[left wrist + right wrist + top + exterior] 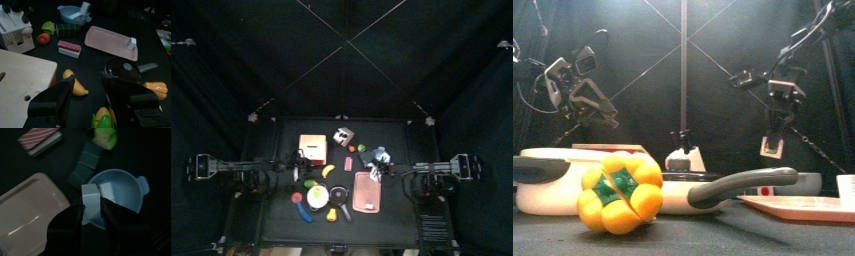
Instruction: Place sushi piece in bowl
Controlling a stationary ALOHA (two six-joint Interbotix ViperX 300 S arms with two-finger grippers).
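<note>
My right gripper (89,210) is shut on a pale white sushi piece (90,198) and holds it above the near rim of the small blue bowl (127,185). In the left wrist view the same piece (85,7) hangs over the bowl (69,15). In the front view the right gripper (771,150) hangs high on the right with the piece. My left gripper (87,102) is open and empty, raised over the table's left side. A second sushi piece with a red top (69,48) lies on the table near the pink board (107,40).
A black pan (125,70), a banana (77,86), a wooden board (20,75), a tomato (43,38) and a white rack (15,30) lie around. In the front view a yellow pepper (620,192) and a white pot (560,185) stand near.
</note>
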